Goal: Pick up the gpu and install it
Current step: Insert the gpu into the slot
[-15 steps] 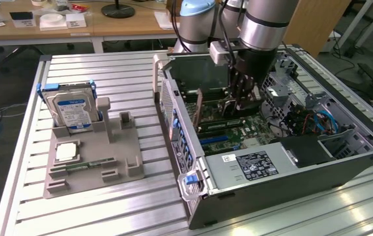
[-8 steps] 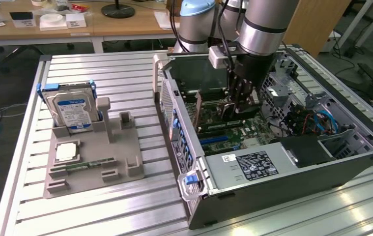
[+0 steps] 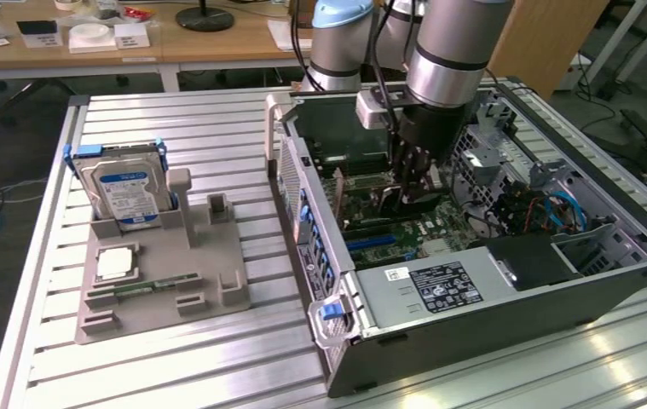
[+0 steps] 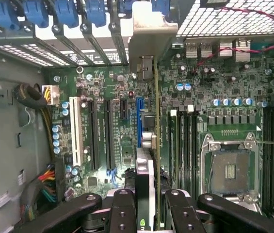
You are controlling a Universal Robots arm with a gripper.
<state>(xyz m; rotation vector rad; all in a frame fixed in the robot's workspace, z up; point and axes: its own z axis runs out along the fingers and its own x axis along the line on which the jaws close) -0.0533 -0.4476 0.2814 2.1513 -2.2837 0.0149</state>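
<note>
Exterior view: we see the grey Universal Robots arm reaching down into the open black desktop computer case (image 3: 596, 290) lying on its side on the slatted aluminium table (image 3: 187, 366), its black gripper (image 3: 414, 192) low over the green motherboard (image 3: 414, 230). From the wrist camera, the gripper (image 4: 146, 204) has its black fingers (image 4: 122, 208) closed on the gpu (image 4: 149, 184), a flat expansion card seen edge-on as a thin green board with a silver-and-black cooler, held upright between them. The card's long edge runs in line with the blue expansion slot (image 4: 139, 111) on the motherboard (image 4: 204, 82), and its far end reaches towards the pale metal bracket (image 4: 149, 29) at the case's rear openings. Pick-up, we judge, is done: the card is off the grey holder tray (image 3: 153, 290) and inside the case. Whether its lower edge has already met the slot we cannot tell; seating it appears to be what remains. On the tray, well apart from the work, stand the silver hard drive with a blue frame (image 3: 128, 192) and the narrow green memory stick (image 3: 147, 288).
</note>
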